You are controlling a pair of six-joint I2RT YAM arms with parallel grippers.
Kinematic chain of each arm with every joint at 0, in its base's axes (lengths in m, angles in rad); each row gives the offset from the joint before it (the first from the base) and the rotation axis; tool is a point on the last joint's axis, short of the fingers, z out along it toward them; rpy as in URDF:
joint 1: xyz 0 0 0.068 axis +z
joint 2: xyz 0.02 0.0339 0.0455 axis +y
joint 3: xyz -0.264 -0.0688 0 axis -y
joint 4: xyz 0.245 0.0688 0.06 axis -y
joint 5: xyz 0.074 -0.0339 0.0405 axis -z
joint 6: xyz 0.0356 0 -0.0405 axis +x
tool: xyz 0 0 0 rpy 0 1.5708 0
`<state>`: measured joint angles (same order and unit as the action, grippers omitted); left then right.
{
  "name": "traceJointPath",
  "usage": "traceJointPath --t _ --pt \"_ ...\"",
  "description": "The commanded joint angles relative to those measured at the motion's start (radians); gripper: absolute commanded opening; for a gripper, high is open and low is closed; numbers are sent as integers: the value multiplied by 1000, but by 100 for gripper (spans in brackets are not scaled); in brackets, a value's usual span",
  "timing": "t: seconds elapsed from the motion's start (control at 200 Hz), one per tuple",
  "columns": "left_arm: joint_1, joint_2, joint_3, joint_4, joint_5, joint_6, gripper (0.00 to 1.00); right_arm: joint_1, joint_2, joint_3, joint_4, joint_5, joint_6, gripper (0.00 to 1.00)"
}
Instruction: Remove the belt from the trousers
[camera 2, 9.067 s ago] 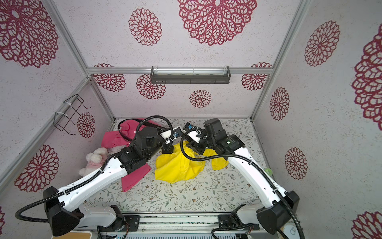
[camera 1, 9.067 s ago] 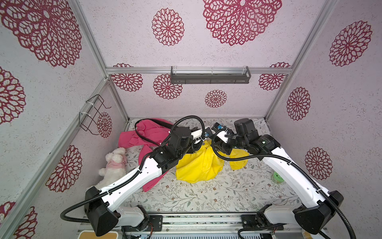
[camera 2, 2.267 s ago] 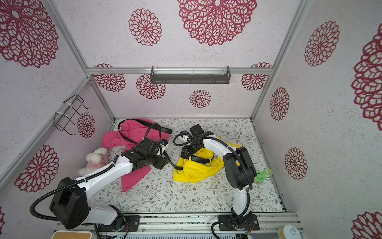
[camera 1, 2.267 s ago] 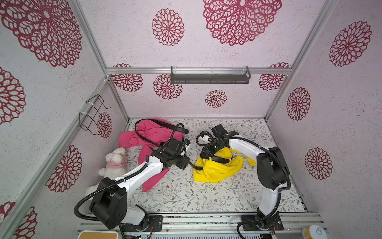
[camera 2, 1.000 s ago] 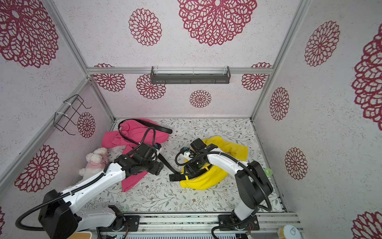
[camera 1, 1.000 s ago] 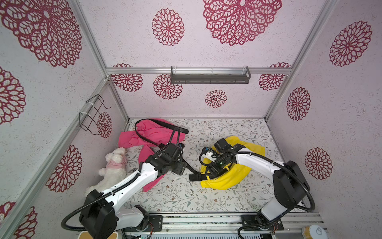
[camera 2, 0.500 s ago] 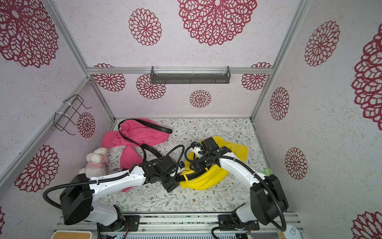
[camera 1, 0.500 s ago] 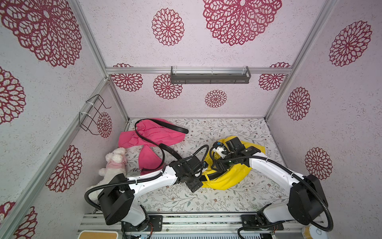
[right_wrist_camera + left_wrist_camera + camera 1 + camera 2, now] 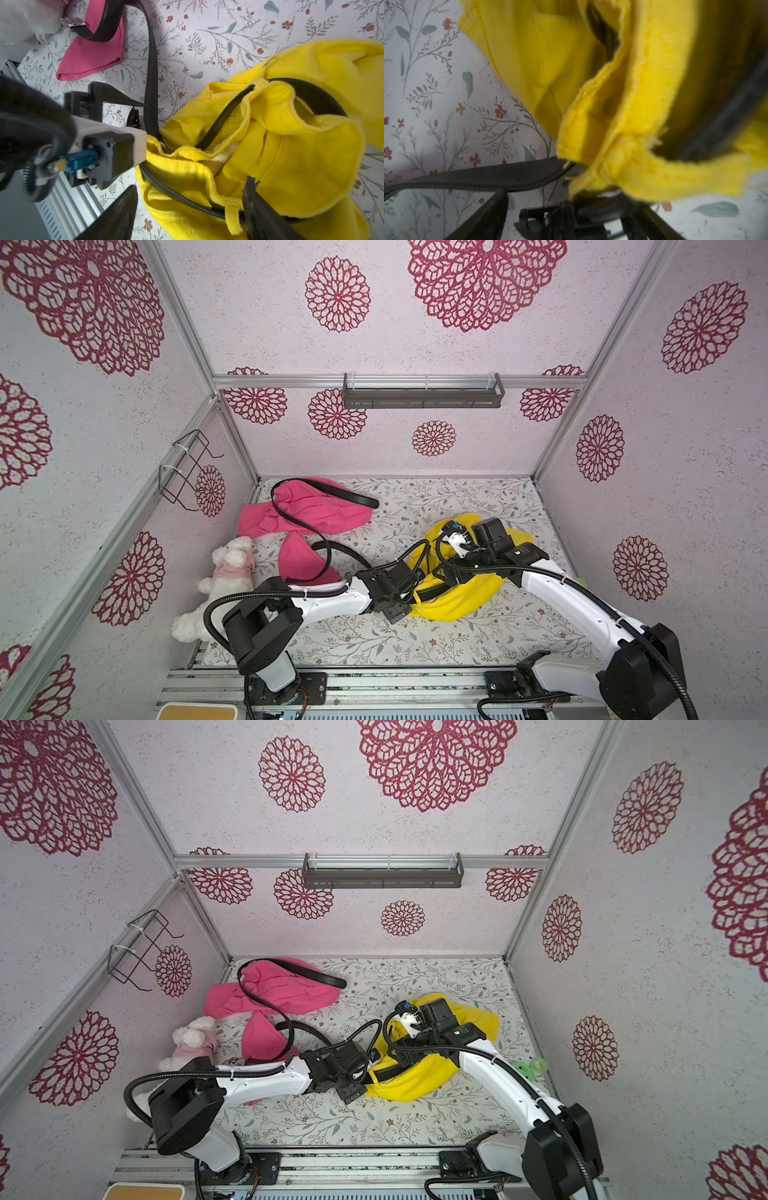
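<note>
Near the right-centre of the desk (image 9: 457,655), the yellow trousers (image 9: 457,597) lie bunched. The belt (image 9: 151,83) is threaded through the waistband loops, and its free tail runs out toward a pink garment (image 9: 316,510). Jaws apart, the left gripper (image 9: 349,1091) sits at the waistband edge; the tail passes just beyond its tips, not pinched. The right gripper (image 9: 191,185) is spread wide, straddling waistband and belt, clamping nothing. Belt looks light, smooth, semi-stiff: should slide, may snag at loops. Trousers are soft and will drag along. Best hold: flat tail just outside the waistband, fabric pinned beside the nearest loop.
</note>
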<state>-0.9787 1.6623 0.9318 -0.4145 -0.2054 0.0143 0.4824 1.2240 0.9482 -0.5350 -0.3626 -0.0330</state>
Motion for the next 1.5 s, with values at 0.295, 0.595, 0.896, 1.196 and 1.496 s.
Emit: traceJointPath --t 0.295,0.595,0.896,1.196,1.496 --pt "-29 -50 44 -37 -99 -74 42 -15 -17 -71 52 7 76 81" --pt "-34 -156 50 -145 -122 -99 30 -16 -68 -168 111 61 205 82" --pt "-32 -240 71 -235 -129 -83 29 -19 -39 -192 189 213 170 89" --pt "-29 -263 131 -318 -127 -39 29 -63 310 -66 342 382 168 80" --pt "7 -373 153 -436 -175 -36 28 -270 503 60 259 433 160 67"
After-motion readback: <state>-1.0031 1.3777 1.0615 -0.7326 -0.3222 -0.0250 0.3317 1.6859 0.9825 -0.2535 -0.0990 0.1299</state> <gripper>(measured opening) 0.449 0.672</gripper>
